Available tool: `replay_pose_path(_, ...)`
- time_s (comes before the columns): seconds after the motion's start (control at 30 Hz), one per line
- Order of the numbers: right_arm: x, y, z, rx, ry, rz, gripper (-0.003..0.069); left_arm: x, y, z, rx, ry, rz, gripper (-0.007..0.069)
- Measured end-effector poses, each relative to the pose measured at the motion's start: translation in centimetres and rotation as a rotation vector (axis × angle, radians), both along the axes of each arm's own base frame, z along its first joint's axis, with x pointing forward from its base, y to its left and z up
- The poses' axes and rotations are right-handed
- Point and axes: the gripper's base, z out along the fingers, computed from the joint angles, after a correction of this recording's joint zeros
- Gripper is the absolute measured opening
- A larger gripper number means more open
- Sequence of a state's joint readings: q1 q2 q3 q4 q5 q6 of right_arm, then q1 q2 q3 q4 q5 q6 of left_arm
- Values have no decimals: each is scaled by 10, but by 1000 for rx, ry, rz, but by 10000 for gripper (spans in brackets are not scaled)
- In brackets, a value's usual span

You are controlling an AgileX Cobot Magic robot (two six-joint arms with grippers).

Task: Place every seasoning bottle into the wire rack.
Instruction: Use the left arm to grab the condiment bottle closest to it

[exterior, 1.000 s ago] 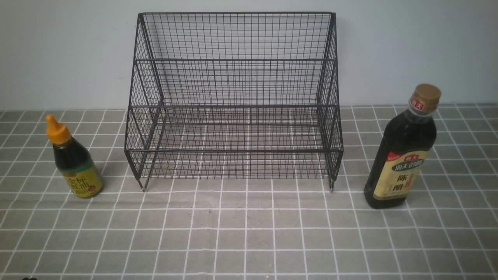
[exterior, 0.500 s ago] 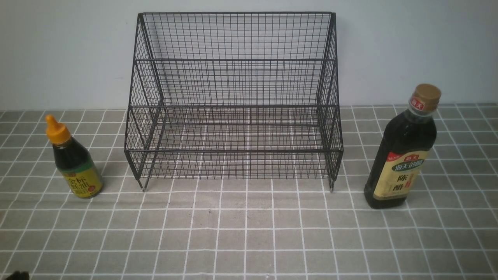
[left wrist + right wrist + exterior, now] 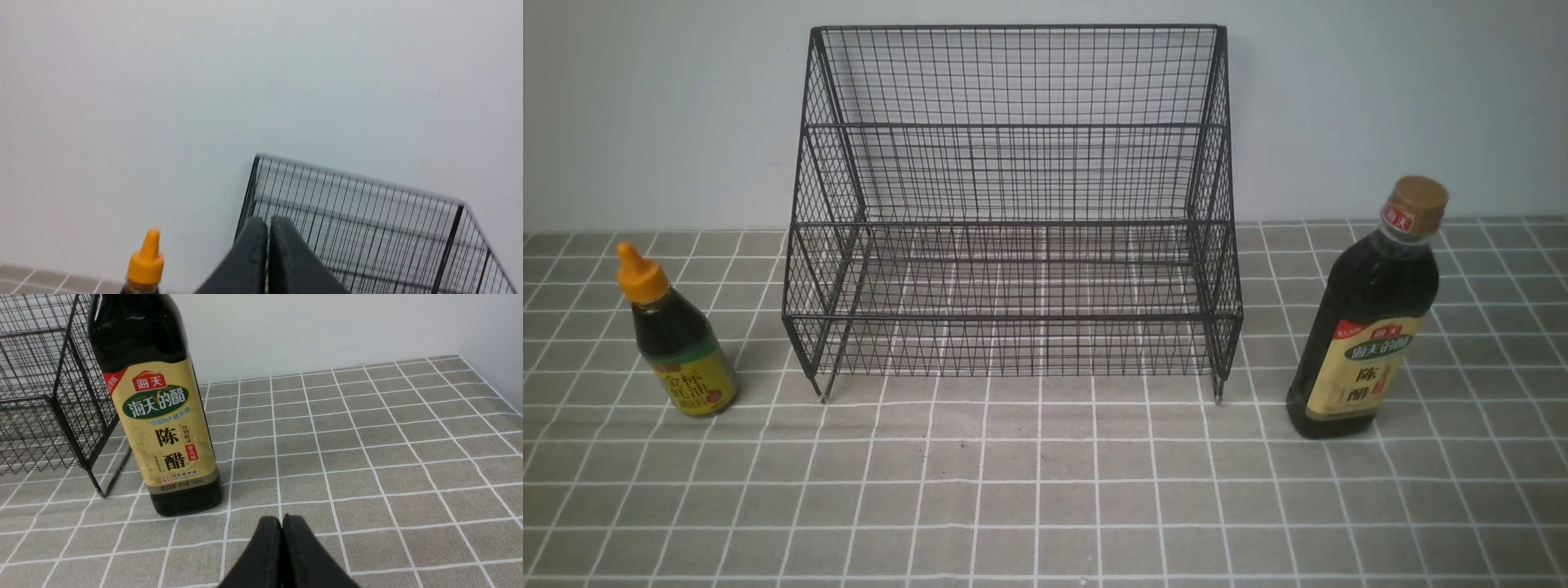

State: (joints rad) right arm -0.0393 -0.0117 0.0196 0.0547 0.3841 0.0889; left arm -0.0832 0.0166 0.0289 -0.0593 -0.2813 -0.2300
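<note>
Wire rack stands at the far side of the surface, approx. mid, w/ the short bottle to its left and the tall bottle to its right, both upright, neither in the rack. Left end effector and right end effector: tips together on both, nothing clamped. Main risks, my read: if either goes in w/o opening first, shut tips would shove or topple its bottle. Tall one prob. worst: high grip = tips over or swings, low grip = top-heavy. Short one's nozzle is narrow & tapered, so a grip there could slip. Rack's front rail could catch a bottle base if lift is too low; a hard knock might skid the rack, too.
</note>
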Motion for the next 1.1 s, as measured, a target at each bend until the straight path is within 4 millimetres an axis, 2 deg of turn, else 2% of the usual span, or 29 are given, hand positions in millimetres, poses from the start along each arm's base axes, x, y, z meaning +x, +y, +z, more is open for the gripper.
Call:
replay_pose_path(0.13, 0, 0, 0, 0, 0, 0, -14, 18, -1, -5, 68, 150, 19, -5)
replay_pose_path(0.3, 0, 0, 0, 0, 0, 0, -14, 50, -3, 12, 189, 296, 37, 47)
replay_pose_path(0.37, 0, 0, 0, 0, 0, 0, -14, 78, -5, 24, 207, 373, 44, 120)
replay_pose_path(0.4, 0, 0, 0, 0, 0, 0, -14, 81, -5, 23, 211, 391, 42, 134)
replay_pose_path(0.43, 0, 0, 0, 0, 0, 0, -14, 98, -5, 27, 189, 435, 47, 196)
replay_pose_path(0.5, 0, 0, 0, 0, 0, 0, -14, 118, -6, 31, 168, 475, 55, 284)
replay_pose_path(0.57, 0, 0, 0, 0, 0, 0, -14, 127, -6, 33, 163, 484, 63, 328)
replay_pose_path(0.6, 0, 0, 0, 0, 0, 0, -14, 142, -5, 35, 161, 487, 80, 395)
replay_pose_path(0.7, 0, 0, 0, 0, 0, 0, -14, 164, -3, 35, 161, 466, 131, 491)
replay_pose_path(0.8, 0, 0, 0, 0, 0, 0, -14, 185, 2, 33, 169, 431, 211, 557)
replay_pose_path(0.93, 0, 0, 0, 0, 0, 0, -14, 203, 8, 28, 185, 425, 297, 574)
replay_pose_path(1.1, 0, 0, 0, 0, 0, 0, -14, 229, 10, 8, 199, 482, 346, 574)
